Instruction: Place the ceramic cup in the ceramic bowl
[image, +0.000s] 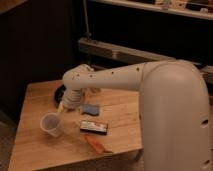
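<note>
The ceramic cup (51, 124), small, pale and tapered, stands upright on the left part of the wooden table (35, 150). The ceramic bowl (59, 93), shallow and black, sits behind it near the table's back left, mostly hidden by my arm. My gripper (61, 107) hangs from the white wrist just above and to the right of the cup's rim, between the cup and the bowl. It holds nothing that I can see.
A blue object (90, 109) lies right of the gripper. A flat black rectangular box (94, 127) lies in front of it, and an orange stick-like object (95, 145) lies near the front edge. My large white arm (165, 100) fills the right side.
</note>
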